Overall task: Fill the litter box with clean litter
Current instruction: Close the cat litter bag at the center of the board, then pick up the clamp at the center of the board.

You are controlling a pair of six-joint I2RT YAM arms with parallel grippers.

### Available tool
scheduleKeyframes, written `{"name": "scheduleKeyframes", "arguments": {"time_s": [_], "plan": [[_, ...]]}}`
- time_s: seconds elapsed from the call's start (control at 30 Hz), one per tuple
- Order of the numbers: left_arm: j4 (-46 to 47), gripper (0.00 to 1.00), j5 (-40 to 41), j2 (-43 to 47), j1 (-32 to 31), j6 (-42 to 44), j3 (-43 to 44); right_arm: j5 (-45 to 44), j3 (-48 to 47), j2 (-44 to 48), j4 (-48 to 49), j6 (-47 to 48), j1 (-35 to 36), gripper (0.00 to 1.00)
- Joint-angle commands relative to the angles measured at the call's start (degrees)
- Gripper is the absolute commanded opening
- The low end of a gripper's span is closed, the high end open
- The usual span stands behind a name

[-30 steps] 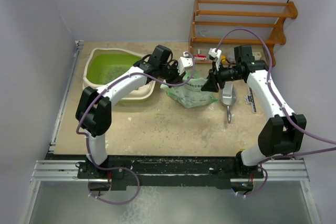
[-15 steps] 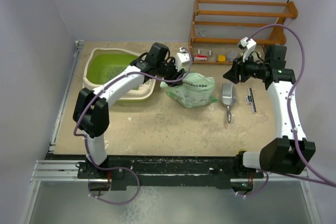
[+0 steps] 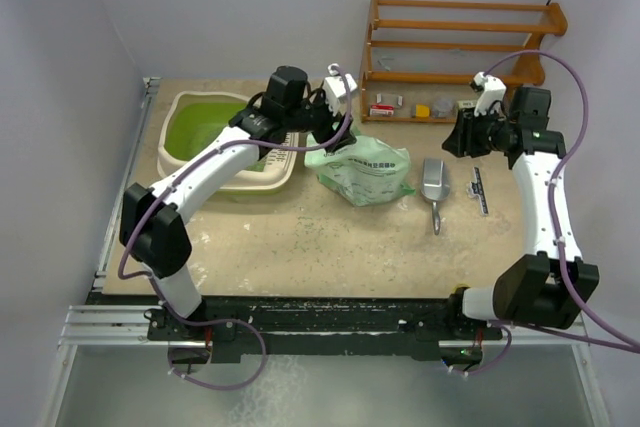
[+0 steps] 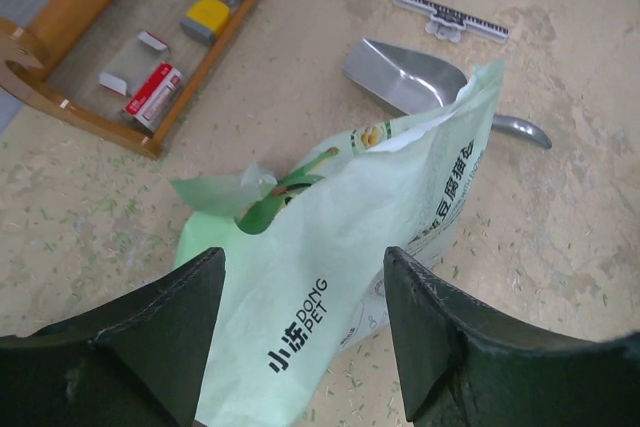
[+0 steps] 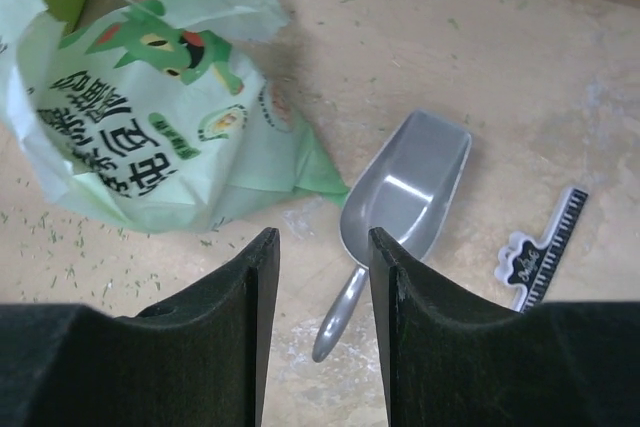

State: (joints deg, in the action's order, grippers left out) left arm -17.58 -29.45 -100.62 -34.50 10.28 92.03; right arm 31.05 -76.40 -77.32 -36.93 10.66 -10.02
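Left gripper (image 4: pixel 305 262) spread, empty | right gripper (image 5: pixel 322 242) spread, empty | bag (image 4: pixel 400 197) reads "DONG PET"

1. The left arm (image 3: pixel 215 162), white links with black joints, goes from the lower left of the top view to an elbow at the left side. From there it reaches to the upper middle.
2. The left gripper (image 4: pixel 305 337), black with two fingers, points more sideways than down. Its jaws are wide apart and hold nothing.
3. The right arm (image 3: pixel 540 197), also white and black, rises along the right edge and bends left at the top.
4. The right gripper (image 5: pixel 322 337), black too, has a narrow free gap between its fingers.
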Motion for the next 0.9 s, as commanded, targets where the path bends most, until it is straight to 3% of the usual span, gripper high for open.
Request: {"name": "scheduleKeyframes", "arguments": {"time_s": [0.0, 0.2, 0.37, 0.87], "plan": [[7.39, 0.62, 2.36, 6.78, 0.34, -3.78, -1.13, -4.26, -1.42, -0.40, 0.62, -4.18, -3.20, 0.43], [10.87, 0.61, 3.48, 12.70, 0.22, -9.34, -4.82, -10.15, -2.42, -3.91, -2.28, -0.42, -10.97, 0.41], [7.84, 0.58, 5.06, 16.46, -0.01, -13.48, -8.35, -13.10, 1.29, -5.12, -2.45, 5.26, -15.03, 0.41], [5.37, 0.55, 5.48, 24.94, -0.03, -19.45, -18.53, -16.45, 9.10, -13.19, -4.19, 12.78, -16.08, 0.49]]}}
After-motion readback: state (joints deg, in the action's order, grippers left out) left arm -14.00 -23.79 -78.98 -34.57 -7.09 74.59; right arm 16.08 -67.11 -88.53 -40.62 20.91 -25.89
